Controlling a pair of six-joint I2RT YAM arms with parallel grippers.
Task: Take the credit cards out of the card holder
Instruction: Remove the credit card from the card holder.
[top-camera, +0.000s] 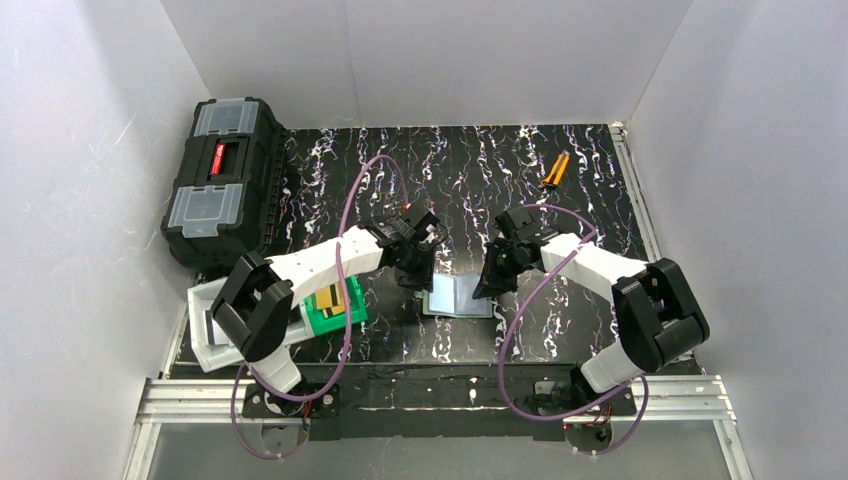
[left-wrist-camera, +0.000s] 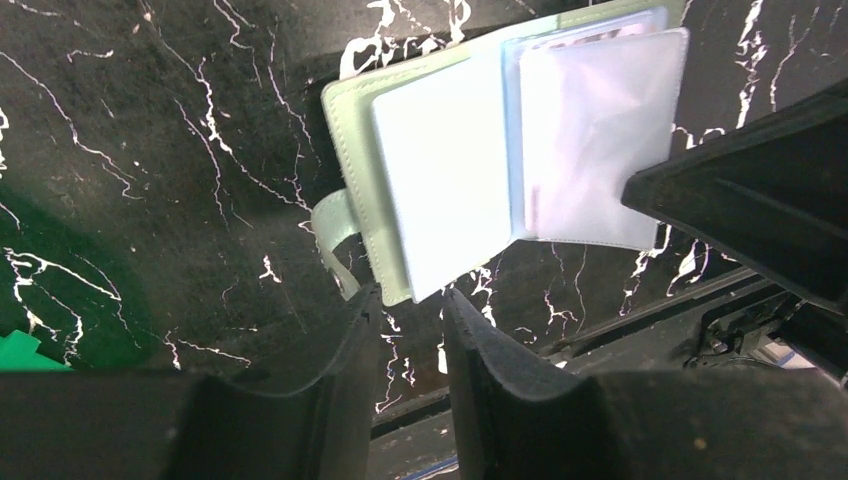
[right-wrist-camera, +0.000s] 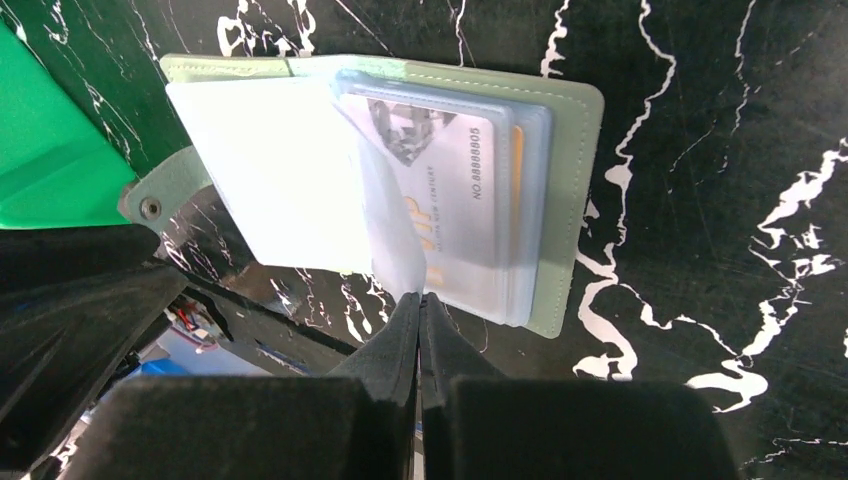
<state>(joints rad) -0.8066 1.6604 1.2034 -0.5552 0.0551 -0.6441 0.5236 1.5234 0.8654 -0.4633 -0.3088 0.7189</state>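
Nine entries, left to right across the counter.

1. Toolbox: black, far left corner, lid down.
2. White bin: near left corner, partly under the left arm.
3. Green bin: just right of the white bin, with at least one gold striped card lying in it.
4. Left gripper: jaws parted a little, grasping nothing, just off the holder's left panel beside the snap strap.
5. Holder: lying open and flat near the middle of the near edge, between the two grippers.
6. Sleeve: clear leaf, lifted off the right-hand stack.
7. Cards: a pale numbered one on top in the right panel, with an orange edge behind it. Extraction looks unfinished.
8. Right gripper: clenched, tips meeting at the sleeve's lower edge and apparently pinching it.
9. Orange tool: far right corner, well apart.

Hazards, as judged:
- The pinch seems to be on plastic rather than on a card, so a pull would likely lift or drag the whole holder.
- Nothing pins the left panel, so the holder may slide or fold shut.
- Glossy sleeves may let the fingers slip.
- Stacked cards could come out together or scatter.
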